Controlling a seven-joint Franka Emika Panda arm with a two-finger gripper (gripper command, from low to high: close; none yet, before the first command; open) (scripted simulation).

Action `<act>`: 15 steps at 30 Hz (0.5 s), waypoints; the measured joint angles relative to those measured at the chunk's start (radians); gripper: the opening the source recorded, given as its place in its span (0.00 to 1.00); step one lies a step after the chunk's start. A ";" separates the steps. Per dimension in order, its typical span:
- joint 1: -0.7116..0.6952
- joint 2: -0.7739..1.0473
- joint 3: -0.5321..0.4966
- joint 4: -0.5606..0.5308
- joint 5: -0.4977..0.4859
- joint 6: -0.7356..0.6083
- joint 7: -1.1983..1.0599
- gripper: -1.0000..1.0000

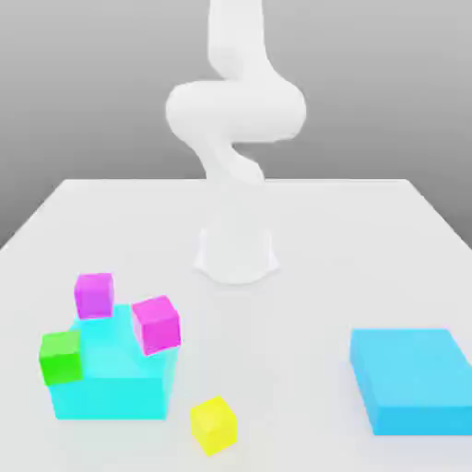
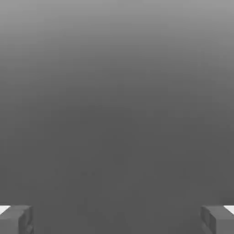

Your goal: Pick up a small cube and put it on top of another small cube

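A small bright-yellow cube (image 1: 214, 425) rests on the white table (image 1: 304, 323) near the front edge, a little to the exterior view's left of centre. The white arm (image 1: 235, 111) rises from its base at the table's middle and runs up past the top of the exterior view. In the hand view my gripper (image 2: 117, 220) is open, its two grey fingertips (image 2: 16, 219) far apart with nothing between them, facing a plain grey background.
At the exterior view's left, a cyan block (image 1: 112, 373) has a green cube (image 1: 61, 357) against its left corner and two magenta cubes (image 1: 93, 295) (image 1: 156, 324) at its back and right. A flat cyan block (image 1: 412, 380) lies at the front right.
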State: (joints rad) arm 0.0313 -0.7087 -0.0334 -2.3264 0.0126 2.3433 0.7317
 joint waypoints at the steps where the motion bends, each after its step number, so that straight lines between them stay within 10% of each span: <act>1: 0.014 0.039 -0.015 -0.011 0.005 0.019 -0.029 0.50; 15: 0.126 0.551 -0.145 -0.158 0.112 0.260 -0.437 0.50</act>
State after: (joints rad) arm 0.1569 -0.1576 -0.1785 -2.4847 0.1244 2.6029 0.2951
